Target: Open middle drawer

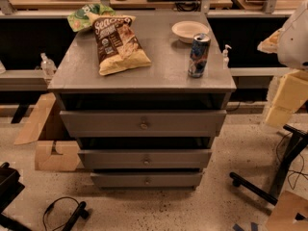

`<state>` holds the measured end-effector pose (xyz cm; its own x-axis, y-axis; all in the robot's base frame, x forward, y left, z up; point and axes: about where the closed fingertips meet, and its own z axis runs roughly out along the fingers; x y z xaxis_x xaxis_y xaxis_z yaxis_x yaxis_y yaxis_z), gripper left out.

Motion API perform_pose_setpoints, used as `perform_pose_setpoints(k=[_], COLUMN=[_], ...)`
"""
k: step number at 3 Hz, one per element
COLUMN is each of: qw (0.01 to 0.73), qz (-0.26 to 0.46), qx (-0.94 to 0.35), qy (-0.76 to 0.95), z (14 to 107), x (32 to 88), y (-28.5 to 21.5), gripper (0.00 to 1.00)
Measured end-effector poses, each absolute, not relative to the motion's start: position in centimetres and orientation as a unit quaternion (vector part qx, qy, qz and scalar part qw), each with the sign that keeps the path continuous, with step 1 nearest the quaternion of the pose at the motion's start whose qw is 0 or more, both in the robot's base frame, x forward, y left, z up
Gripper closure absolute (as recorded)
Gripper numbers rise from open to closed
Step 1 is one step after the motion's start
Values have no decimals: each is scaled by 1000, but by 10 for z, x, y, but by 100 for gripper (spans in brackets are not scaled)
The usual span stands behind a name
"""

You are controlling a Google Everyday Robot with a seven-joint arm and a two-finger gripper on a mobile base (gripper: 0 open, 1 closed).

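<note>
A grey cabinet (144, 76) with three drawers stands in the middle of the camera view. The top drawer (96, 124) is pulled out a little. The middle drawer (106, 159) with a small round knob (146, 161) sits below it, its front standing slightly forward of the bottom drawer (120, 179). My gripper (285, 102), pale yellow under a white arm part (294, 37), is at the right edge of the view. It is well to the right of the cabinet, higher than the top drawer, and touches nothing.
On the cabinet top lie a brown chip bag (118, 42), a green bag (89, 16), a white bowl (189, 30) and a can (198, 55). Cardboard (48, 129) lies on the floor to the left. A black stand's legs (269, 186) and cables are at the right.
</note>
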<state>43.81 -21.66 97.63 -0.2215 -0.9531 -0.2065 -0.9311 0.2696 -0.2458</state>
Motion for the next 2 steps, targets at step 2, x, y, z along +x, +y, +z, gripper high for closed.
perform_pose_setpoints(k=[2], qw=[190], qz=[-28], qx=[-600], qy=[777], z=[948], x=[453], y=[-213], gripper=[0])
